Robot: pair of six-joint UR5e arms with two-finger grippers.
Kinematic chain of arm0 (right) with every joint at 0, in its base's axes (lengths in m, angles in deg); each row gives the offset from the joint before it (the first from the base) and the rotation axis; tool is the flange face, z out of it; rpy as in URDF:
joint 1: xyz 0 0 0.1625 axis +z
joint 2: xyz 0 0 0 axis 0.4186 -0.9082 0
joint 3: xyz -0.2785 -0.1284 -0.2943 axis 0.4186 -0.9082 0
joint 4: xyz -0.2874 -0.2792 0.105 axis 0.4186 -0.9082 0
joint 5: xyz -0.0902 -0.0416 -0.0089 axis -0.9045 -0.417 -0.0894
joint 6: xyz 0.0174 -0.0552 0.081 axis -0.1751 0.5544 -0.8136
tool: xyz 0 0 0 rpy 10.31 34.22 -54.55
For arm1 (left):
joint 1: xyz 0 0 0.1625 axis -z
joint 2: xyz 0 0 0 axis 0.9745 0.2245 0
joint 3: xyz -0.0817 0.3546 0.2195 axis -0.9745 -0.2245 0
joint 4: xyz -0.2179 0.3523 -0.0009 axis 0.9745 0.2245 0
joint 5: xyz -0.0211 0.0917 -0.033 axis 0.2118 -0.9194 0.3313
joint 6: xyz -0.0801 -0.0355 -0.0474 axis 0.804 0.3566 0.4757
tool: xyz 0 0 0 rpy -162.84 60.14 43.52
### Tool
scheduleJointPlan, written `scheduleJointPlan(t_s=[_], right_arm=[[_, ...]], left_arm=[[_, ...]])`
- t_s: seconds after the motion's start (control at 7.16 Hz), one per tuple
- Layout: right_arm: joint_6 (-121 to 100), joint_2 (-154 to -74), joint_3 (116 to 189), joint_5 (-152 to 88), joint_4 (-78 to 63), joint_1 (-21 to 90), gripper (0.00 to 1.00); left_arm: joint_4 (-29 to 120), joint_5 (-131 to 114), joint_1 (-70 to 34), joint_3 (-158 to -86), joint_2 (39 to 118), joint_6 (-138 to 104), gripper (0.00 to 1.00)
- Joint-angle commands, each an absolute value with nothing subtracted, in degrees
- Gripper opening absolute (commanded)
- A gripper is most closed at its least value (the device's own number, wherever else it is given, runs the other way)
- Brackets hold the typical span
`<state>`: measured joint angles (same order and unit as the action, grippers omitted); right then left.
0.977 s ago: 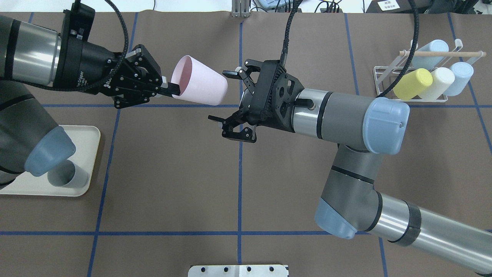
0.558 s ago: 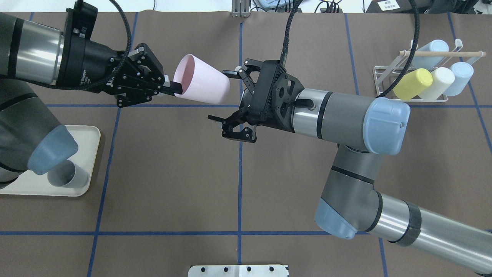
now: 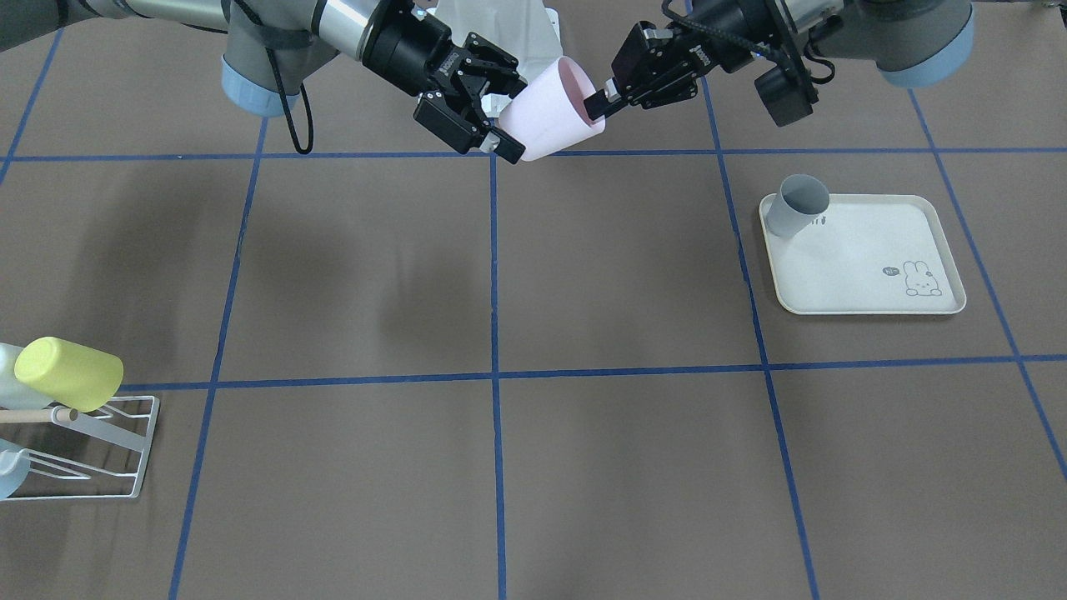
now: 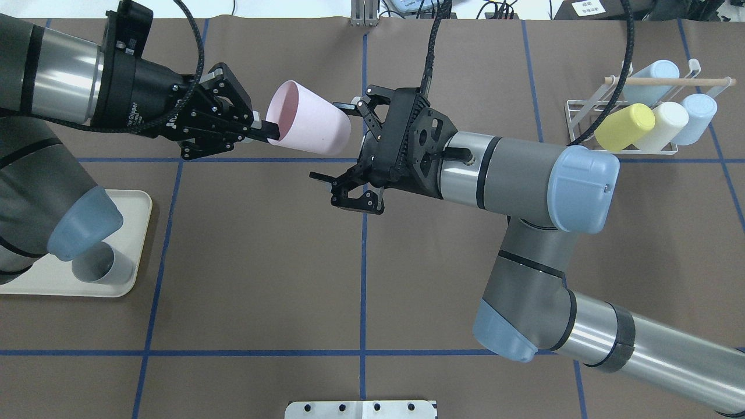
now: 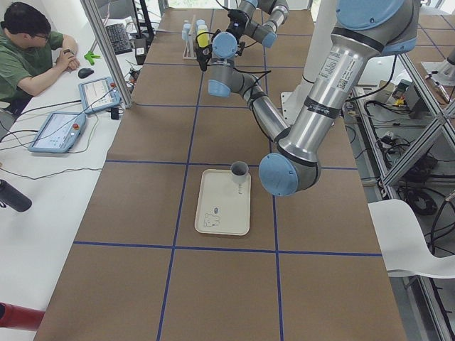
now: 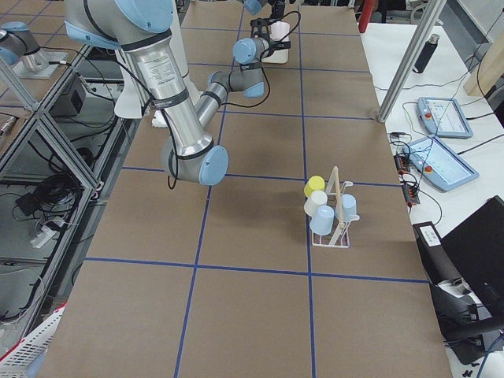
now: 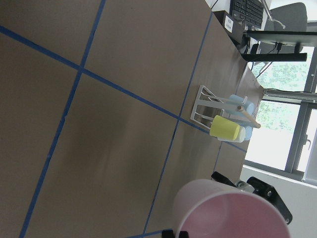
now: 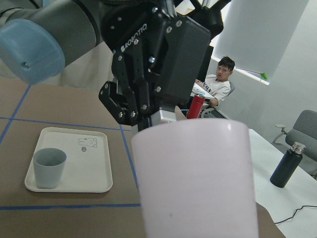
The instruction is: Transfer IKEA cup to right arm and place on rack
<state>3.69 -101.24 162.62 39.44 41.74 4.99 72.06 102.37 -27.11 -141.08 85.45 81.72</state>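
The pink IKEA cup (image 4: 308, 127) hangs above the table, lying sideways with its mouth toward the left arm. My left gripper (image 4: 270, 132) is shut on its rim, one finger inside the mouth. My right gripper (image 4: 329, 140) is open, its two fingers on either side of the cup's base without closing on it. The front-facing view shows the cup (image 3: 550, 108) between the right gripper (image 3: 517, 118) and the left gripper (image 3: 598, 104). The cup fills the lower middle of the right wrist view (image 8: 198, 178). The white wire rack (image 4: 634, 151) with a wooden dowel stands at the far right.
The rack holds a yellow cup (image 4: 625, 126), a cream cup (image 4: 660, 126) and light blue cups (image 4: 695, 116). A cream rabbit-print tray (image 3: 867, 250) with a grey cup (image 3: 796, 204) lies under the left arm. A person sits beyond the table's end (image 5: 32, 50).
The left arm has carried the pink cup a little to the right. The right gripper has moved toward it, so its open fingers now straddle the cup's base.
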Motion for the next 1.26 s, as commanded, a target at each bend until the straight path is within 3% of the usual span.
scheduleJointPlan(t_s=[0.0,0.28,0.56,0.7,0.84,1.12], right_arm=[[3.7,-101.2,162.6,39.4,41.7,5.0,0.79],[3.7,-101.3,162.7,38.3,41.7,5.0,0.54],[3.7,-101.4,162.7,37.6,41.7,4.9,0.48],[3.7,-101.5,162.7,37.5,41.7,4.9,0.45],[3.6,-101.6,162.7,37.5,41.7,4.9,0.44],[3.0,-101.6,162.7,37.4,41.7,5.0,0.44]], left_arm=[[72.1,102.3,-27.1,-141.0,85.5,81.7,0.00],[72.1,102.4,-27.1,-141.0,85.5,81.7,0.00],[72.4,102.5,-27.1,-141.0,85.6,81.6,0.00],[72.6,102.4,-27.1,-141.1,85.7,81.5,0.79],[72.5,102.0,-26.9,-141.4,86.1,81.1,1.00],[72.5,101.8,-26.7,-141.4,85.7,80.5,1.00]])
